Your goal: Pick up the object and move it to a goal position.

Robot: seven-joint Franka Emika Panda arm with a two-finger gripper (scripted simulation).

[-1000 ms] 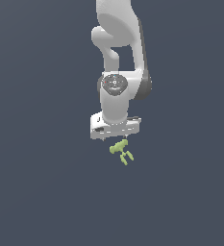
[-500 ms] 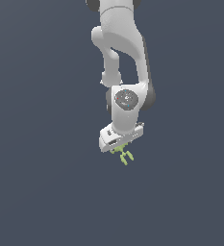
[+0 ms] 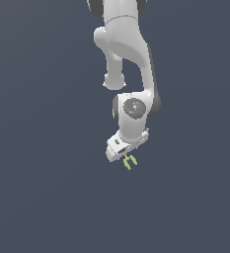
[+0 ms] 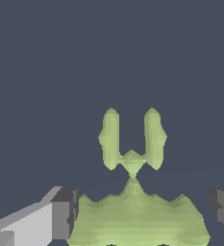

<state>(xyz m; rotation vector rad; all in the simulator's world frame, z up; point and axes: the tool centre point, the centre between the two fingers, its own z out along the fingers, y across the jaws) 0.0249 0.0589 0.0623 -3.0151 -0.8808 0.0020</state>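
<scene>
The object is a tiny yellow-green piece with thin prongs, sitting right under the white arm's hand in the exterior view. In the wrist view the object fills the space between the two dark fingertips, its broad body between the pads and two prongs pointing away from the hand. My gripper is open around it, with one finger close at its side and the other finger close at the opposite side.
Only a flat, uniform dark grey background surrounds the arm in both views. No goal marker, container or obstacle shows.
The wrist has turned and the hand has dropped slightly lower and toward the exterior view's right. The object has stayed where it was.
</scene>
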